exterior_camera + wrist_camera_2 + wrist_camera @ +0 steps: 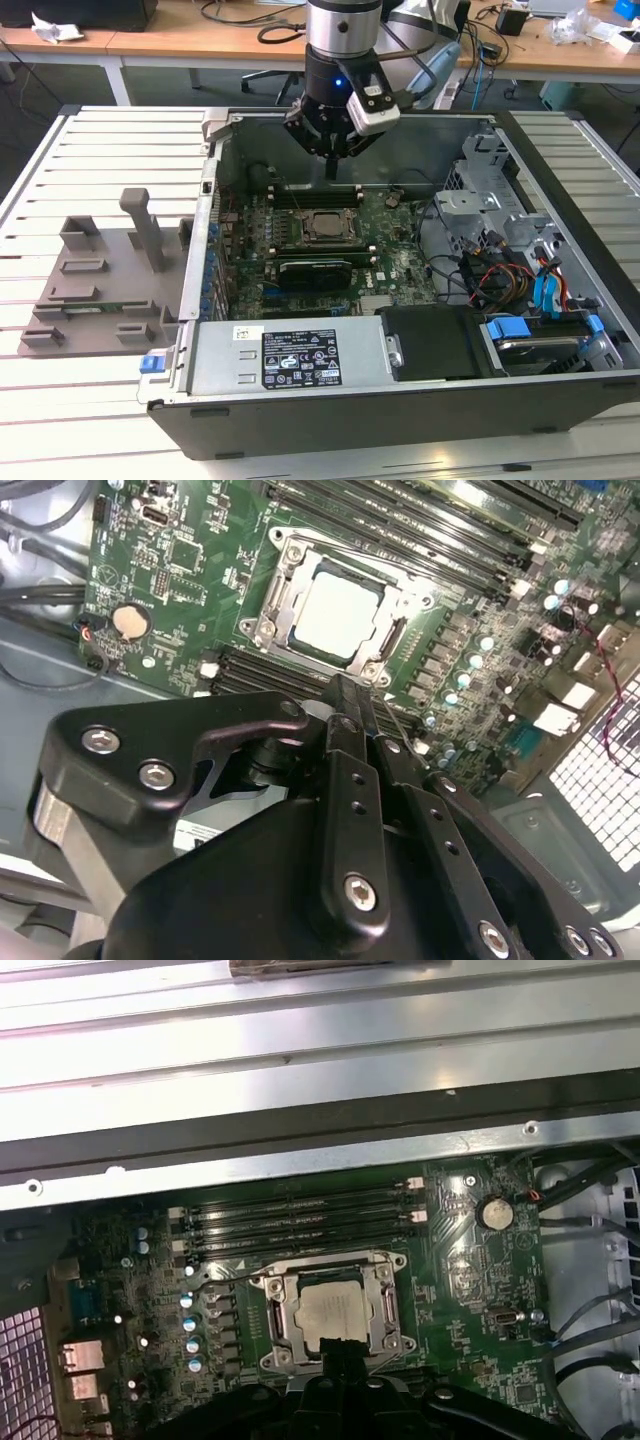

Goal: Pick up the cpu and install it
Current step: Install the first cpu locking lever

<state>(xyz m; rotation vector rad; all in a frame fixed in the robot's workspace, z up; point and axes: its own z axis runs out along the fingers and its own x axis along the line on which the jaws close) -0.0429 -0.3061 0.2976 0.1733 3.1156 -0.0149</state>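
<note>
The cpu [322, 224] lies flat inside the socket frame [322, 208] on the green motherboard [400, 260], its pale metal top showing in both wrist views [335, 615] [333, 1318]. The pincer [330, 168] hangs above the board, off the chip and just to the side of the socket where the memory slots [300, 1215] run; its fingers [345, 720] are drawn together with nothing between them.

Room around the socket is tight. The memory slots run along one edge, and a row of capacitors [188, 1330] stands beside another. The metal wall of the computer case [400, 410] rises all round the board. At the exterior view's right, a drive cage [480, 190] and a tangle of cables [500, 280] crowd the board's edge. Above the socket the case is open.

On the slatted table [60, 400], at the exterior view's left and outside the case, sits a grey tray [100, 290] with an upright post [145, 230].

A black label [300, 358] with dense print is stuck on the grey box at the case's near wall; its wording cannot be made out.
</note>
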